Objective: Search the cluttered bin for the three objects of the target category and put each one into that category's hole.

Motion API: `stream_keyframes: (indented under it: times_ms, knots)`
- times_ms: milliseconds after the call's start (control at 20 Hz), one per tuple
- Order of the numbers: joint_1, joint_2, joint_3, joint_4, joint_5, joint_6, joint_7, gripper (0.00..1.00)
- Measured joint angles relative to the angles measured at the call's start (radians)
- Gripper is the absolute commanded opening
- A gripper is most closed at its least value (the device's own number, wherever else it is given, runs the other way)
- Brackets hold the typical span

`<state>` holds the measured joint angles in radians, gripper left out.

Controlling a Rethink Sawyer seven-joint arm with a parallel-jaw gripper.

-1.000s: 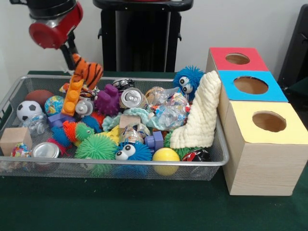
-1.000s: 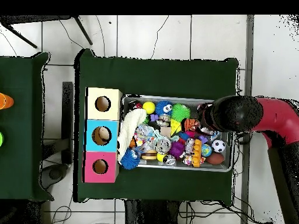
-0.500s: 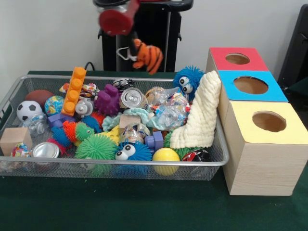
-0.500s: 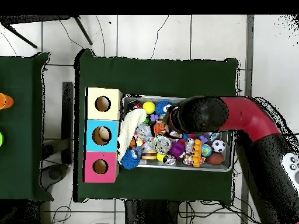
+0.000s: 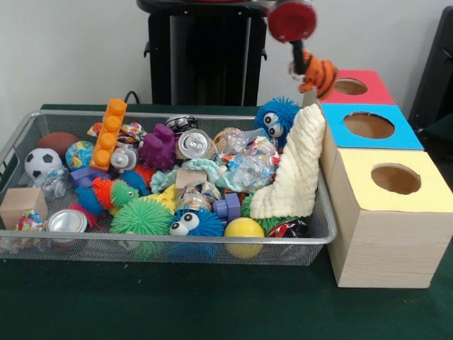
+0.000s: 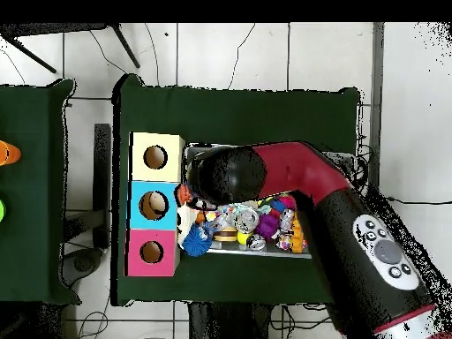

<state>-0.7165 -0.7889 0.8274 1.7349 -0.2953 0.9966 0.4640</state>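
Observation:
My gripper (image 5: 306, 65) hangs from the red wrist at the top and is shut on an orange, black-striped plush tiger (image 5: 318, 75). It holds the tiger in the air beside the red-topped box (image 5: 371, 92), just left of its hole (image 5: 349, 86). The blue-topped box (image 5: 396, 134) and the yellow-topped box (image 5: 425, 195) stand in the same row, each with a hole. The silver wire mesh bin (image 5: 177, 240) is full of toys. In the overhead view the arm (image 6: 265, 172) covers much of the bin (image 6: 265, 253). There the tiger (image 6: 184, 192) peeks out by the blue box (image 6: 137, 205).
A cream knitted cloth (image 5: 297, 166) leans on the bin's right end against the boxes. A blue fuzzy toy with eyes (image 5: 276, 117), an orange brick (image 5: 108, 134), a can (image 5: 195, 144), a yellow ball (image 5: 243, 230) and a wooden cube (image 5: 20, 204) lie in the bin.
The arm has swung from the bin's left end across to its right end in the front view, lifting the plush tiger out of the bin and over to the boxes.

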Motion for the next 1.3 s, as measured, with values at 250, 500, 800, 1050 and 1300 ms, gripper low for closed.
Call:
stream_keyframes:
  times_ms: [250, 500, 800, 1050, 1300]
  knots:
    - [0.062, -0.031, -0.013, 0.044, 0.045, -0.088, 0.035, 0.0]
    - [0.097, -0.043, -0.045, 0.053, 0.054, -0.114, 0.053, 0.0]
    - [0.12, -0.056, -0.098, 0.06, 0.054, -0.12, 0.06, 0.0]
    - [0.142, -0.058, -0.154, 0.09, 0.054, -0.134, 0.062, 0.0]
    - [0.187, -0.059, -0.212, 0.13, 0.065, -0.15, 0.083, 0.0]
